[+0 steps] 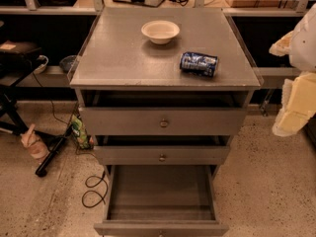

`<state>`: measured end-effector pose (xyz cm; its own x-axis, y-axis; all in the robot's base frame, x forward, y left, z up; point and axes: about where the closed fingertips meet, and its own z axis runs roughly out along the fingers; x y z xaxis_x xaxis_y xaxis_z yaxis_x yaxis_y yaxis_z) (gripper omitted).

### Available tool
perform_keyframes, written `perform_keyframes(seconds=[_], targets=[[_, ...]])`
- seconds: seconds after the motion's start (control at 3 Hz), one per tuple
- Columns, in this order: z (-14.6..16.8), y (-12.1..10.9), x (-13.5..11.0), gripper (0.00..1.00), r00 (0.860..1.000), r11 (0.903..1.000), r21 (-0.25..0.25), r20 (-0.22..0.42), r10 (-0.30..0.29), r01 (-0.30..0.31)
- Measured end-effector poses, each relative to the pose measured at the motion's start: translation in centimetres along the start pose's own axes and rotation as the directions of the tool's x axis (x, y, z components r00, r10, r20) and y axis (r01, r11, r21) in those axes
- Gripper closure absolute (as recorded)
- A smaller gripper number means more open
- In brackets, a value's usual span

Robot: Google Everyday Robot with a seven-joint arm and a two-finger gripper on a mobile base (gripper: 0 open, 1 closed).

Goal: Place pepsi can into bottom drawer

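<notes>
small dark-blue metal pepsi can (198, 63): on its side on the grey desk (123, 58), right of the cream-white bowl (160, 31). deep grey bottom drawer (160, 191): pulled open. pale tool (298, 100): right edge, well apart, opening we cannot tell. we judge the grasp comes next.

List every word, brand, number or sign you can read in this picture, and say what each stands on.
Nothing can be read for certain.
Can, lying on the cabinet: white markings, too blurred to read.
Green packet on the floor: print too small to read.
Bowl: no text.
Pincer, at the right edge beside the cabinet: no lettering visible.
</notes>
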<state>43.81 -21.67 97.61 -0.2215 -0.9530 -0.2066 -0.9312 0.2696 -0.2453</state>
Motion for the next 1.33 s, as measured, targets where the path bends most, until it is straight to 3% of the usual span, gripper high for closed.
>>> perform_keyframes(seconds=[0.33, 0.67, 1.0, 1.33], targets=[[0.0, 0.0, 0.0, 0.0, 1.0, 1.0, 0.0, 0.0, 0.0, 0.0], [-0.1, -0.4, -0.3, 0.0, 0.997, 0.998, 0.025, 0.044, 0.056, -0.058], [-0.3, -1.1, -1.0, 0.0, 0.982, 0.9833, 0.063, 0.096, 0.164, -0.171], [0.1, -2.5, -0.9, 0.0, 0.942, 0.9448, 0.078, 0.133, 0.307, -0.318]])
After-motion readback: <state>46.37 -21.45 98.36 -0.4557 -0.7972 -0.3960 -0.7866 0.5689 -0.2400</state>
